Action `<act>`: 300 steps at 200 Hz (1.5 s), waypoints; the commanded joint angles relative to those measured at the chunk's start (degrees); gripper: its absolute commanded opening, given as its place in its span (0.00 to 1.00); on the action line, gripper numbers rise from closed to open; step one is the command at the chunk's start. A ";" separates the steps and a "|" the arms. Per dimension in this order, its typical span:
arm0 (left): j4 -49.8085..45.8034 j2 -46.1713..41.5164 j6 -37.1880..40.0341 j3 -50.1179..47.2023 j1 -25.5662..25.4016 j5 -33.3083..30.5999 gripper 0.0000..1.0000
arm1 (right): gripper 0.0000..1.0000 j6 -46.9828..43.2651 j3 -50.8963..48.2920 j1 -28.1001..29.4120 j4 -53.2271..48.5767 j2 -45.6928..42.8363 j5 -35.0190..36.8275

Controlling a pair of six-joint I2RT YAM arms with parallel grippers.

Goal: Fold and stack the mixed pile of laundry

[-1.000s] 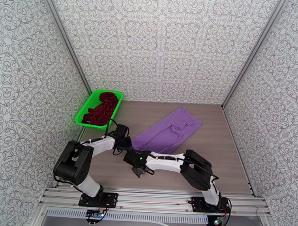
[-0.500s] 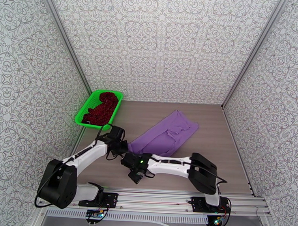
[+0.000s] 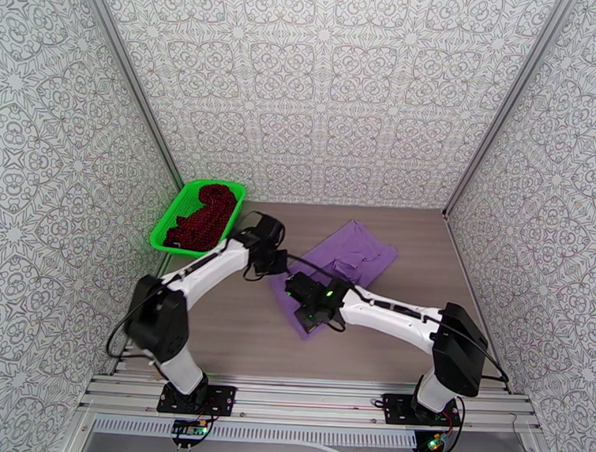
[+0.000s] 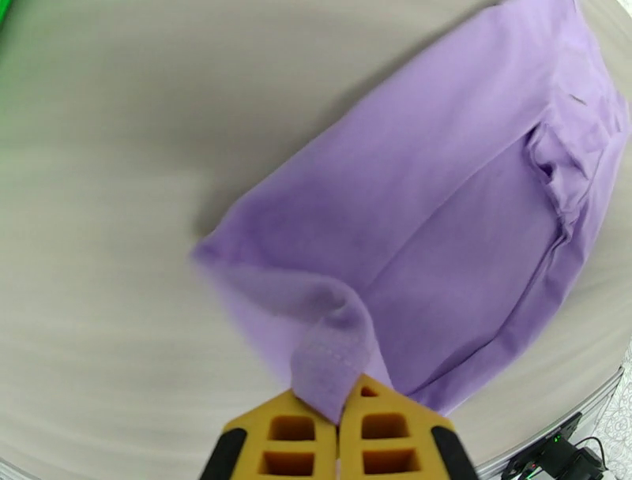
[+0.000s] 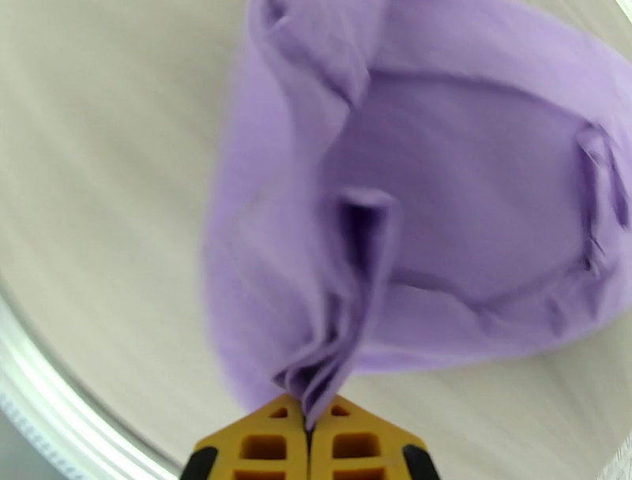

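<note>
Together, the two grippers pinch one purple shirt (image 3: 354, 254) at mid-table
From its wrist camera, the left gripper (image 4: 338, 403) has its yellow jaws pressed together on a stitched hem of the shirt, and the cloth rises in a curl from the table (image 3: 420, 323) to the tips. The right gripper (image 5: 306, 421) is likewise clamped, on a bunched pleat of several layers. From above, both arms meet over the shirt's near-left end while its far end lies flat. That view also takes in a red garment (image 3: 203, 217) heaped in a green basket (image 3: 158, 237) at the far-left corner, apart from the shirt
</note>
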 commanded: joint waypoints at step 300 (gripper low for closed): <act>-7.62 42.54 2.07 50.29 1.62 7.60 0.57 | 0.05 1.87 -1.43 -23.23 7.30 11.52 12.10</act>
